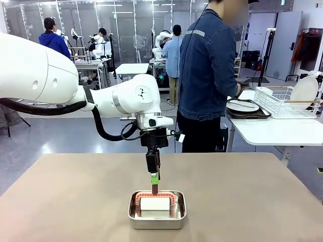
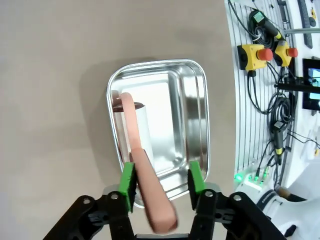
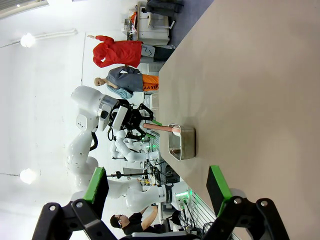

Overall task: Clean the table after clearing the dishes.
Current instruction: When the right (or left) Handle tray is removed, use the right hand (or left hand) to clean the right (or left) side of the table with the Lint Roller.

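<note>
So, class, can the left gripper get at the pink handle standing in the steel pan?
Probably yes: the left gripper sits directly above the pan, its pads either side of the handle, nothing in between.

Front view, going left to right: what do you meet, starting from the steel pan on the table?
Pan → person → plate → dish rack.

Left gripper point(image 1: 154, 178) over steel pan point(image 1: 157, 222), lower centre.
I see its fingers astride an upright pink handle point(image 1: 155, 189); person point(image 1: 207, 65) upper right beside a plate point(image 1: 242, 106).
</note>
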You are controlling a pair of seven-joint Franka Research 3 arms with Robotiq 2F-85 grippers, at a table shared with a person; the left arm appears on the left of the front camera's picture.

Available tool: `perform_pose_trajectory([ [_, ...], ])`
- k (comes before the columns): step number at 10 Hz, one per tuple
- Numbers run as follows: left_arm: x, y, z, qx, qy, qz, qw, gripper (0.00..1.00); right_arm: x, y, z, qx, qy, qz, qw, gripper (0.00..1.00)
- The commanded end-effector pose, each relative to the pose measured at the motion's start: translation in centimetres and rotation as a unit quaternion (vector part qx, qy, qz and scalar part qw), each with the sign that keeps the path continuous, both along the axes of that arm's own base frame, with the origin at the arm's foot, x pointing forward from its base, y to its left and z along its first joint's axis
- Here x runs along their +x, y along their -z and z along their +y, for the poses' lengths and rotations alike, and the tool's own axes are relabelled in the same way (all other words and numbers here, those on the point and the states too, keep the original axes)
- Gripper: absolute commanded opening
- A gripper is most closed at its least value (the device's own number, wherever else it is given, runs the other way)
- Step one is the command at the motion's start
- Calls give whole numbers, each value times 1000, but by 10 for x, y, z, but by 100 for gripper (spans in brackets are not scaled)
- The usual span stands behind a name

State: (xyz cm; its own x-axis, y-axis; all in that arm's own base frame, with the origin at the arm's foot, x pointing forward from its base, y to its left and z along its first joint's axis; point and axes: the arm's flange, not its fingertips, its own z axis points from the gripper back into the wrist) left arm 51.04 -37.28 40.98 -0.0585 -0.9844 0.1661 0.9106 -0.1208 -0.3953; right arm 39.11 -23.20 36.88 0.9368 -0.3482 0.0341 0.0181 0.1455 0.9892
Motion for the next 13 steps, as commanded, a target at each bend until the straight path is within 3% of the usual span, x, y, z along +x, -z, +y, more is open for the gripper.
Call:
perform_pose_trajectory([
  [1,-5,0,5,7,13,-4,1000,0,-2,-2,0,1,-2,-8,1000,100],
  [6,-4,-8,7,17,12,-13,1000,0,-2,-2,0,1,-2,-8,1000,100],
  [8,-8,-24,8,27,-3,-26,999,0,-2,-2,0,1,-2,-8,1000,100],
  [11,-39,-109,21,49,-67,-73,994,0,-2,-2,0,1,-2,-8,1000,100],
  [13,-53,-151,57,44,-203,-97,973,0,-2,-2,0,1,-2,-8,1000,100],
])
